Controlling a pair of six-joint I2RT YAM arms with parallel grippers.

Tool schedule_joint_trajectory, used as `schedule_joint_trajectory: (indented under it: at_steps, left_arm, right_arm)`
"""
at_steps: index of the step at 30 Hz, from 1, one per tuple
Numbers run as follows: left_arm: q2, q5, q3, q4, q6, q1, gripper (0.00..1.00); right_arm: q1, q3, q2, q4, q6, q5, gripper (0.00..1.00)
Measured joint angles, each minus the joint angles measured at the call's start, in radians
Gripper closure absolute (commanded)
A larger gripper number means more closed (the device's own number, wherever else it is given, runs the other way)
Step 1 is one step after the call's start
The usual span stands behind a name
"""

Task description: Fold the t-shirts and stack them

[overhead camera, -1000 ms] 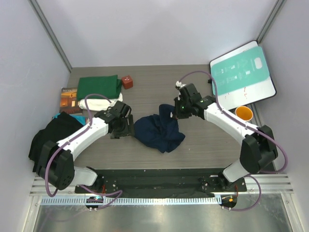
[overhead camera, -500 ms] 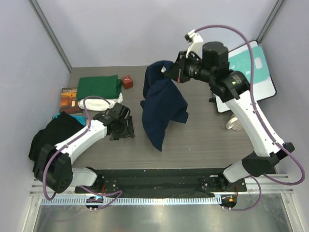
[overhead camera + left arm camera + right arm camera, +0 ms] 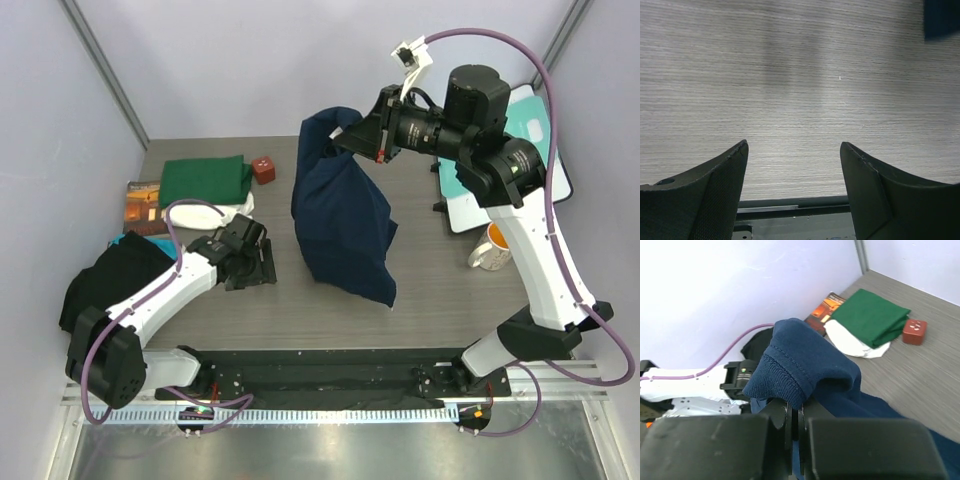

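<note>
Dangling navy t-shirt: bunched edge clamped in right pincer, over tabletop middle
Left pincer: open, empty
Risk: tiny bite, it might slip and crumple

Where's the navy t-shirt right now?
In the top view, the navy t-shirt hangs over mid-table from the shut right tool, to the right of the left tool.

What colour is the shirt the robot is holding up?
The t-shirt is navy blue, clearest from the top view.

Cream-white t-shirt mostly beneath dark green t-shirt
</note>
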Motion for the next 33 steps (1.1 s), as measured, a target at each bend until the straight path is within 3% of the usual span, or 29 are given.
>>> schedule_joint_trajectory:
  at_steps: [12, 20, 33]
  left_arm:
    - [-0.001, 0.004, -0.007, 0.003, -0.014, 0.0, 0.26]
    - [0.021, 0.012, -0.007, 0.013, -0.015, 0.0, 0.26]
    - [0.076, 0.026, -0.005, 0.027, -0.014, 0.0, 0.26]
  right_arm:
    - [0.0, 0.107, 0.008, 0.049, 0.06, -0.133, 0.99]
    - [-0.027, -0.263, -0.163, 0.084, 0.023, -0.029, 0.99]
    - [-0.05, -0.859, -0.162, 0.016, 0.01, 0.412, 0.94]
